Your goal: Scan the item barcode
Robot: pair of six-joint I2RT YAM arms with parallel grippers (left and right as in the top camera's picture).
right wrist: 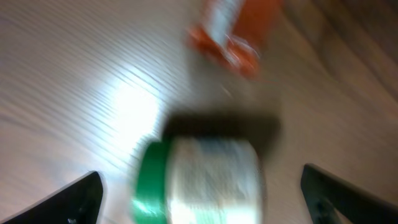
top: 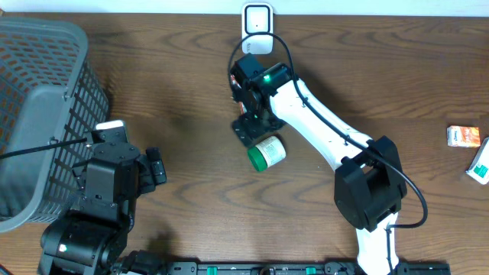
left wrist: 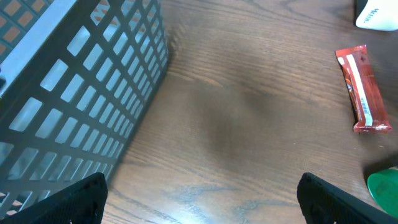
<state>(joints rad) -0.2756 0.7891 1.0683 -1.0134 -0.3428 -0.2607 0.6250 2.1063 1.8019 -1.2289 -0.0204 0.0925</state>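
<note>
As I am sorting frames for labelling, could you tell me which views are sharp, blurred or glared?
Overhead: sharp, evenly lit. Left wrist: sharp, basket and red wrapper crisp. Right wrist: motion-blurred, the green-capped bottle smeared, a bright glare patch on the table.

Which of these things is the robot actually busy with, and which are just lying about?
In the job: green-capped bottle under the open right gripper; white device at the far edge, probably the scanner.
Lying about: grey basket; red snack bar; orange box; teal-and-white box.
</note>
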